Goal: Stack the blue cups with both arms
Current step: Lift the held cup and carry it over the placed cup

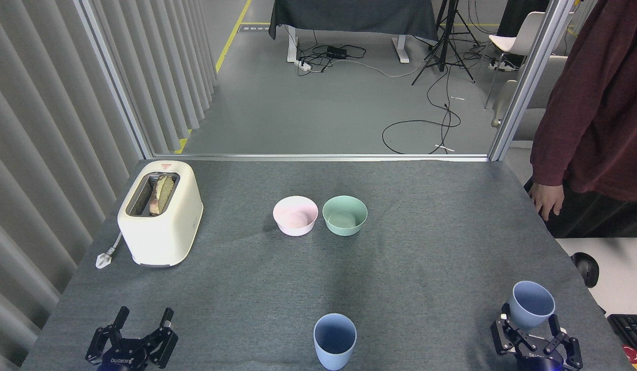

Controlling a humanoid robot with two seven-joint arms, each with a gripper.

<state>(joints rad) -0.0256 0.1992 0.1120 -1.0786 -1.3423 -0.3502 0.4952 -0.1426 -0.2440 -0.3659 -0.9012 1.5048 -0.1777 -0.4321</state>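
Cups unstacked, right arm at pickup

Left gripper [141, 330] idle at near-left table [431, 237] edge, jaws spread, empty. Centre cup [334, 341] upright near front edge, untouched. Right cup [529, 304] near right corner, right gripper [529, 335] just below it, fingers spread around its base; contact unclear. Judgement: nothing stacked yet; grasp, lift, nesting all remain.

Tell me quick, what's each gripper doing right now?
Left gripper: open, empty.
Right gripper: open, fingers either side of the matte light-blue tapered cup, not visibly clamped.
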